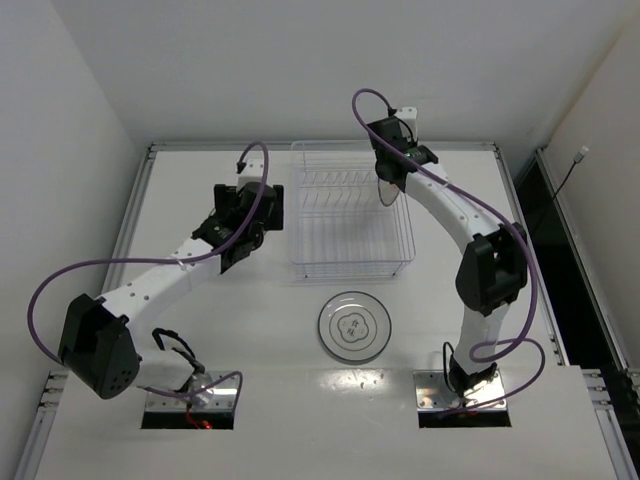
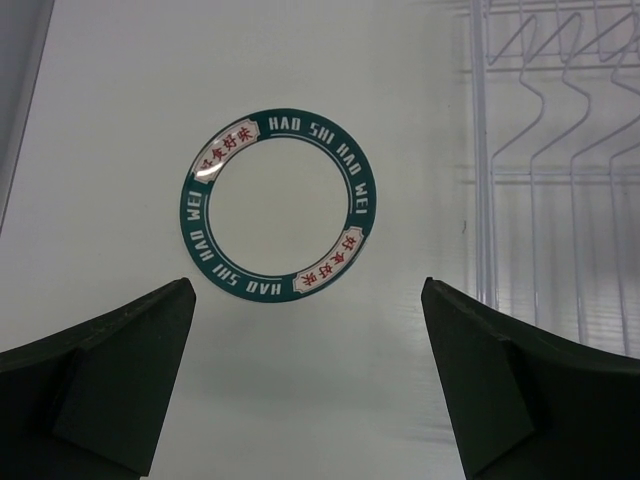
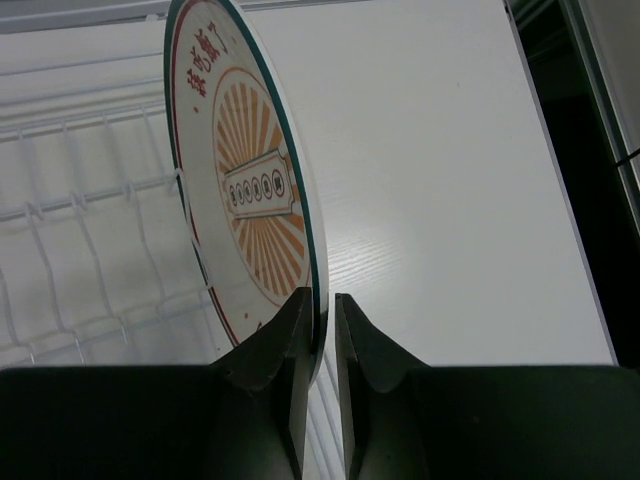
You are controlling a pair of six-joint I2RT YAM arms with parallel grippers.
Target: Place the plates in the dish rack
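Sunburst plate (image 3: 245, 190) pinched by right end effector (image 3: 320, 300), seemingly over dish rack (image 2: 480, 150); left end effector (image 2: 308, 286) spread.

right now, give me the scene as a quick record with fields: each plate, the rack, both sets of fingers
sunburst plate: upright on edge, over the right side of the dish rack
right fingers: shut on the sunburst plate's rim
seated in a slot: cannot tell
teal-rim plate: flat on the table, left of the rack
left fingers: wide open above the teal-rim plate, holding nothing
flower plate: flat on the table, on the near side of the rack
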